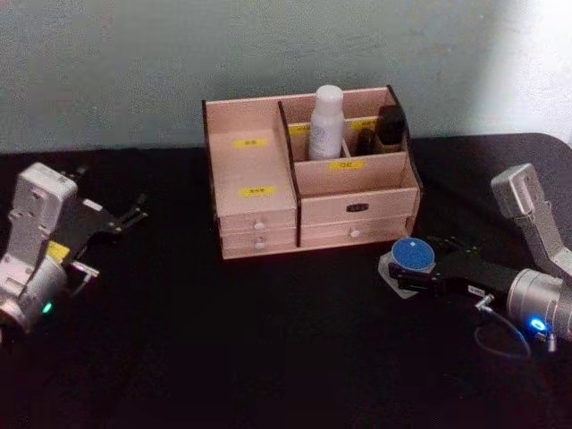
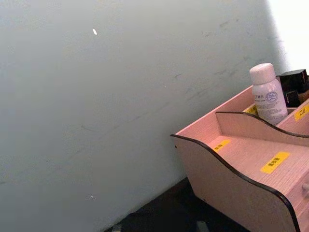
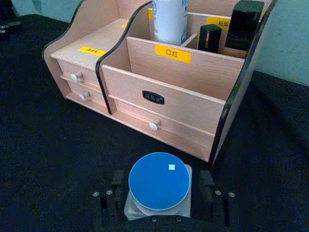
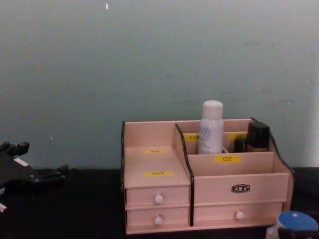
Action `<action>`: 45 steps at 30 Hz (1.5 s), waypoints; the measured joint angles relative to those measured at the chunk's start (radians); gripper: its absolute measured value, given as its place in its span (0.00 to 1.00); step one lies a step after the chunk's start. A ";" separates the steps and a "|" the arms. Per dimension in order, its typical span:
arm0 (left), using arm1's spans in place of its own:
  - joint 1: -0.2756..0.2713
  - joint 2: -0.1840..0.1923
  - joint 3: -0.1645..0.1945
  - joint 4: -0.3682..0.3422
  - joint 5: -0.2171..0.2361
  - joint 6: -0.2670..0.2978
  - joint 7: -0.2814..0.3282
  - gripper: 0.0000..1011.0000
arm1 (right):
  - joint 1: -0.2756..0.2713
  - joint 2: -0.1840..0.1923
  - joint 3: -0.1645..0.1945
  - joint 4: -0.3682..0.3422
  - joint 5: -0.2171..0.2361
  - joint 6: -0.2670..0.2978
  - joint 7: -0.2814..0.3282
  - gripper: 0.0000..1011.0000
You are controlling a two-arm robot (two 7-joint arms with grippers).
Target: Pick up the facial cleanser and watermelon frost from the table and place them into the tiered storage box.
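The cleanser point(image 1: 327, 121), a white bottle with a white cap, stands upright in a rear compartment of the box point(image 1: 259, 214), right of the dark curved divider and behind the yellow-labelled front bin. Just beside it in the same back row are two dark-capped containers point(image 1: 390, 125). The box itself sits at the back middle of the black worktop point(image 1: 268, 340), close to a pale green wall point(image 1: 134, 71), its white-knobbed drawers facing the robot. The frost jar point(image 1: 413, 255), round with a blue lid and a clear body, sits on the worktop in front of the box's right corner, apart from it. The right gripper point(image 3: 159, 188) reaches in low from the right and straddles the jar, its fingers point(image 3: 118, 181) spread to either side with a thin gap showing at the pads. The left gripper point(image 1: 125, 213) hangs over the worktop's left side, well apart from the box, fingers parted and holding nothing.
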 joint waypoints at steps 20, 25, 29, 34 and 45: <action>0.000 0.000 0.000 0.000 0.000 0.000 0.000 0.99 | 0.001 -0.002 0.002 0.004 0.000 0.002 -0.001 0.99; 0.000 0.000 0.000 0.000 0.000 0.000 0.000 0.99 | 0.001 -0.002 0.002 0.004 0.000 0.002 -0.001 0.99; 0.000 0.000 0.000 0.000 0.000 0.000 0.000 0.99 | 0.001 -0.002 0.002 0.003 0.000 0.002 -0.001 0.96; 0.000 0.000 0.000 0.000 0.000 0.000 0.000 0.99 | 0.001 -0.001 0.002 0.003 -0.001 0.001 0.000 0.83; 0.000 0.000 0.000 0.000 0.000 0.000 0.000 0.99 | 0.001 -0.002 0.002 0.002 -0.001 0.001 0.000 0.72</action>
